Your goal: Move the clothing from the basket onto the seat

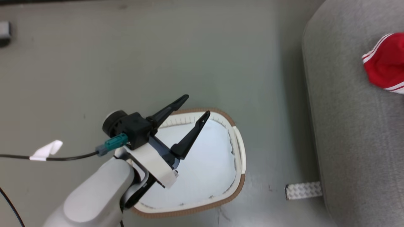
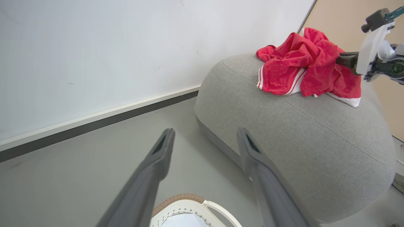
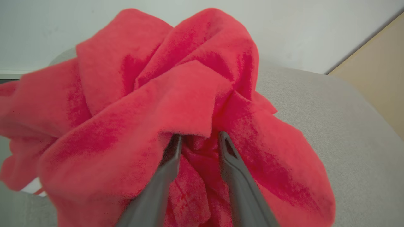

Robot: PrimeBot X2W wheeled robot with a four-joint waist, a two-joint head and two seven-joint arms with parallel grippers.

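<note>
Grey seat (image 2: 300, 135) bears clothing (image 2: 284, 72), right tool (image 3: 199, 136) narrowly parted in it; left tool (image 2: 205, 130) wide.

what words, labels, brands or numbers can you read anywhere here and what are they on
None can be read in any view.
The white tag on the black cable looks blank.
The strip by the sofa bears a raised pattern, not letters.
The clothing shows stripes only; the basket is unmarked.

Crumpled red clothing (image 2: 303, 66) atop the grey seat (image 2: 284, 132) (brown-rimmed white basket (image 1: 242, 157) nearby)
</note>
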